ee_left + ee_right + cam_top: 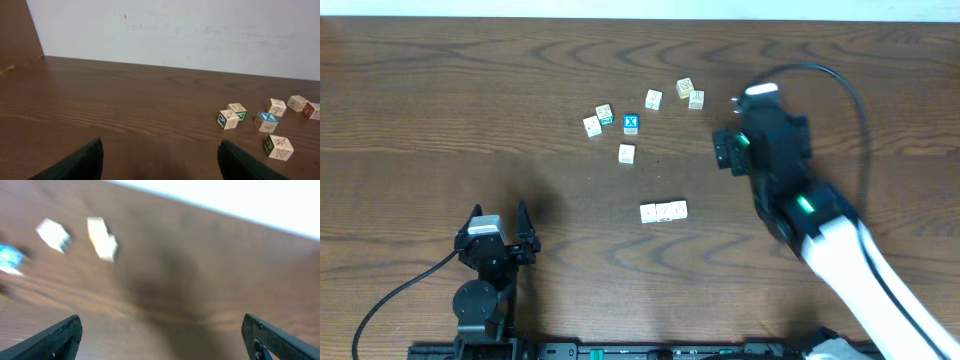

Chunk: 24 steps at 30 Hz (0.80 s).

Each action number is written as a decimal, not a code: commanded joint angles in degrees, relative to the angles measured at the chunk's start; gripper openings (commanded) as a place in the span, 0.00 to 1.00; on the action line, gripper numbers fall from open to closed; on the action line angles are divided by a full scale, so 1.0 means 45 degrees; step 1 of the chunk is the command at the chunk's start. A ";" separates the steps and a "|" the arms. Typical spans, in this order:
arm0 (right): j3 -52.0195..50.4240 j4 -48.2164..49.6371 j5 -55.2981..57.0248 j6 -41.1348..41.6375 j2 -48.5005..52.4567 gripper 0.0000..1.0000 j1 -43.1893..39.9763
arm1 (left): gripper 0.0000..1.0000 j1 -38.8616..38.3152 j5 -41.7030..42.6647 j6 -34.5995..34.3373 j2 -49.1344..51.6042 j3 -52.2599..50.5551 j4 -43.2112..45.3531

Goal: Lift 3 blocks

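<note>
Left claw [160, 144]: jaws spread wide, nothing between them except bare wooden table [440, 100]. I see it at the near-left of the table, pointing toward the white wall [175, 30].

Right claw [161, 324]: jaws also spread wide, holding nothing. Its wrist view is badly blurred. I can make out two pale blocks [102, 239] ahead and to its left, and a blue smear at the left edge. From overhead, the right arm [790, 190] reaches in from the near-right corner and ends just right of the scattered blocks.

Task items: the three cream blocks [663, 211] lie in a short row, side by side and touching, flat on the table. The row sits between the two arms, nearer to me than the scatter, and apart from both claws. Neither wrist camera shows it.

Other items, all resting directly on the wood:
- blue block with a white X [631, 123], in the middle of the scatter
- pair of blocks [598, 120] just left of the blue one, nearly touching each other
- single block [626, 153] nearer than the blue one
- single block [653, 99] beyond and to the right of the blue one
- far-right pair [691, 93], close together, nearest the right arm

The left wrist view shows the same scatter off to its right, well apart from the left claw.
</note>
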 commanded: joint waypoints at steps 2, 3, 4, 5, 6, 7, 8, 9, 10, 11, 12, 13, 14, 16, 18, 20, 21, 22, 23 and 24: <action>-0.1243 -0.0029 0.0039 -0.0112 -0.3963 0.99 -0.0529 | 0.74 -0.0029 -0.0529 -0.0155 -0.0053 -0.0121 -0.0631; -0.1593 0.0136 -0.0500 0.0413 -0.4838 0.99 -0.0981 | 0.74 -0.0029 -0.0534 -0.0155 -0.0053 -0.0121 -0.0631; -0.1996 0.0452 -0.1243 0.1103 -0.5751 0.99 -0.1525 | 0.73 -0.0029 -0.0529 -0.0155 -0.0053 -0.0121 -0.0631; -0.2414 0.0874 -0.1933 0.1540 -0.6513 0.99 -0.2030 | 0.73 -0.0029 -0.0529 -0.0155 -0.0053 -0.0121 -0.0631; -0.2992 0.1535 -0.2710 0.1734 -0.7393 0.99 -0.2633 | 0.73 -0.0029 -0.0534 -0.0155 -0.0053 -0.0121 -0.0631; -0.4216 0.3133 -0.3798 0.1724 -0.8937 0.99 -0.3551 | 0.73 -0.0029 -0.0529 -0.0155 -0.0053 -0.0121 -0.0631; -0.4940 0.3959 -0.4114 0.1705 -0.9734 0.99 -0.3910 | 0.73 -0.0029 -0.0534 -0.0155 -0.0053 -0.0121 -0.0631; -0.5736 0.4624 -0.4289 0.1685 -1.0569 0.99 -0.4197 | 0.74 -0.0029 -0.0529 -0.0155 -0.0053 -0.0121 -0.0631; -0.6436 0.5051 -0.4376 0.1685 -1.1312 0.99 -0.4401 | 0.74 -0.0029 -0.0534 -0.0155 -0.0053 -0.0121 -0.0631; -0.7135 0.5382 -0.4488 0.1705 -1.2055 0.99 -0.4575 | 0.74 -0.0029 -0.0529 -0.0155 -0.0053 -0.0121 -0.0631; -0.7936 0.5731 -0.4721 0.1812 -1.2881 0.99 -0.4760 | 0.74 -0.0029 -0.0529 -0.0155 -0.0053 -0.0121 -0.0631; -0.8597 0.6028 -0.4877 0.2045 -1.3532 0.99 -0.4911 | 0.74 -0.0029 -0.0529 -0.0155 -0.0053 -0.0121 -0.0631; -0.9360 0.6363 -0.5027 0.2438 -1.4241 0.99 -0.5110 | 0.74 -0.0029 -0.0529 -0.0155 -0.0053 -0.0121 -0.0631; -1.0603 0.6776 -0.5294 0.3415 -1.5310 0.99 -0.5542 | 0.73 -0.0029 -0.0529 -0.0155 -0.0053 -0.0121 -0.0631; -1.1453 0.7140 -0.5435 0.4056 -1.5684 0.99 -0.5921 | 0.73 -0.0029 -0.0529 -0.0155 -0.0053 -0.0121 -0.0631; -1.1895 0.7193 -0.5425 0.4221 -1.5654 0.99 -0.6135 | 0.73 -0.0029 -0.0534 -0.0155 -0.0053 -0.0121 -0.0631; -1.2060 0.7155 -0.5425 0.4211 -1.5693 0.99 -0.6183 | 0.74 -0.0029 -0.0529 -0.0155 -0.0053 -0.0121 -0.0631; -1.2162 0.7091 -0.5387 0.4158 -1.5693 0.99 -0.6188 | 0.74 -0.0029 -0.0534 -0.0155 -0.0053 -0.0121 -0.0631; -1.2284 0.6970 -0.5319 0.4002 -1.5693 0.99 -0.6183 | 0.74 -0.0029 -0.0529 -0.0155 -0.0053 -0.0121 -0.0631; -1.2429 0.6839 -0.5260 0.3876 -1.5693 0.99 -0.6178 | 0.73 -0.0029 -0.0534 -0.0155 -0.0053 -0.0121 -0.0631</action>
